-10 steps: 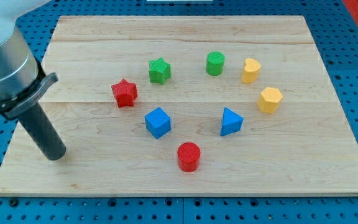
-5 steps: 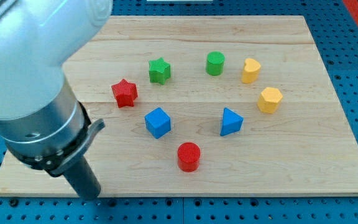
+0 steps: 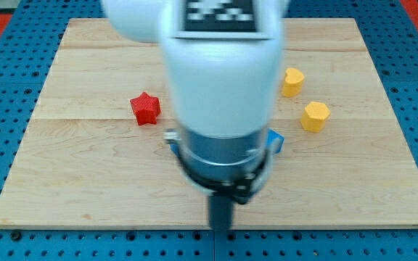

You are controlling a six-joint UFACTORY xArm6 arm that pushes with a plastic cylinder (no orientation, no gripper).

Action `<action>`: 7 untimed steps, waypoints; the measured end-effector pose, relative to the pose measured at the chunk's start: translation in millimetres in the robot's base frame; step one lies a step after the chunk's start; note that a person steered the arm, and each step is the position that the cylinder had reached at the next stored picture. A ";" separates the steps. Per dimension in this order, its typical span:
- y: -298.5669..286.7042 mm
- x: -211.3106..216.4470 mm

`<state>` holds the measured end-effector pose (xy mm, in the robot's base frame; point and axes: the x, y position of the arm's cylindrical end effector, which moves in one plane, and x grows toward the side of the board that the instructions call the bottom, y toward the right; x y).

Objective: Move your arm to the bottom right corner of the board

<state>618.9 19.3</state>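
My tip [image 3: 221, 229] sits at the near edge of the surface [image 3: 383, 196], about midway along the view's bottom, so the bottom right corner, the goal, lies well off toward the view's right of it. There is no hand on this arm: it ends in a bare rod that grips nothing and touches no block.

The arm's pale body hides much of the middle of the board. Above and to the view's left of the tip stands the red star [image 3: 145, 108]. Above and to the view's right are the yellow hexagonal block [image 3: 315, 116] and, beyond it, the yellow heart-like block [image 3: 292, 82]. A blue edge [image 3: 275, 140] peeps from behind the arm; its shape is hidden.

By my judgement the travel step is half done. The next move calls for a slide along the bottom edge toward the view's right, a strip that shows no blocks.
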 end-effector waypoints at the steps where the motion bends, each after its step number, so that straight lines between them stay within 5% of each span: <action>1: 25.7 -1.6; 4: 70.2 0.0; 7: 247.3 -2.4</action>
